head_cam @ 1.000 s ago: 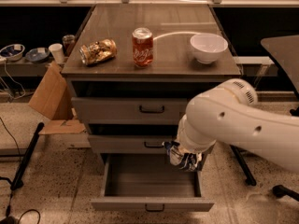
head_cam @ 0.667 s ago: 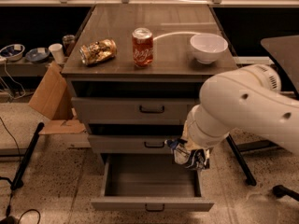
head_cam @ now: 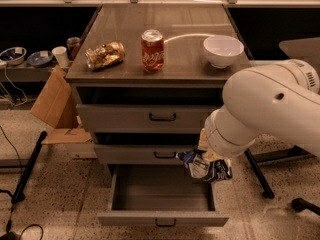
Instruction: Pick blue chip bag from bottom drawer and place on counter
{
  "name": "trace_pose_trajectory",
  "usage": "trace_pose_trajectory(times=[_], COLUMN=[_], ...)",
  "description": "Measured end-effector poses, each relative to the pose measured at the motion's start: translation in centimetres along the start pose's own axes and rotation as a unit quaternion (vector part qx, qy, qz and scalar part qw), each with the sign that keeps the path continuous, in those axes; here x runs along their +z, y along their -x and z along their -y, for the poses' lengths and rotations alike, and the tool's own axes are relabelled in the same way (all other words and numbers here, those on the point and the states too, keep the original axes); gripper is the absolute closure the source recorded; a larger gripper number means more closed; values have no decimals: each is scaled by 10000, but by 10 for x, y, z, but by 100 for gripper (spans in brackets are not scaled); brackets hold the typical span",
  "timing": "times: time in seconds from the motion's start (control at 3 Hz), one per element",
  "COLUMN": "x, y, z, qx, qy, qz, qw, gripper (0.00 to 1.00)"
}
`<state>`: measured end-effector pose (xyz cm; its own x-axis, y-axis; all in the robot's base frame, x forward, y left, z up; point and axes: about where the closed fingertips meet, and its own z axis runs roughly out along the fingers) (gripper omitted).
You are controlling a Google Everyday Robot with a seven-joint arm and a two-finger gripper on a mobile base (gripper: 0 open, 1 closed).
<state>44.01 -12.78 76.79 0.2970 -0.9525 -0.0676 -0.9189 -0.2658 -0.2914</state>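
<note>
The bottom drawer of the grey cabinet stands pulled open, and its inside looks bare. My gripper hangs above the drawer's right rear corner, mostly hidden under my white arm. It is shut on the blue chip bag, a crumpled dark-blue bag with white markings, which is lifted clear of the drawer at the height of the middle drawer front. The counter is the grey-brown cabinet top above.
On the counter stand a crushed golden can at left, a red soda can in the middle and a white bowl at right. A cardboard box leans left of the cabinet. A black chair base sits at right.
My arm has moved slightly right and upward, lifting the blue chip bag higher above the bottom drawer. The things on the counter have not moved.
</note>
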Motion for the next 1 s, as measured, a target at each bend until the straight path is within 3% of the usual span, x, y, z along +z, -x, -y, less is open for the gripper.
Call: trace_pose_trajectory(times=[0.33,0.67,1.0], x=[-35,-84,-128], y=[-6,-19,-30], z=[10,29,57], qx=[240,439,403], qy=[-424,-891,-1250], qz=[-81,-168,-219], qw=[9988,9949,9911], gripper=[100,100,100])
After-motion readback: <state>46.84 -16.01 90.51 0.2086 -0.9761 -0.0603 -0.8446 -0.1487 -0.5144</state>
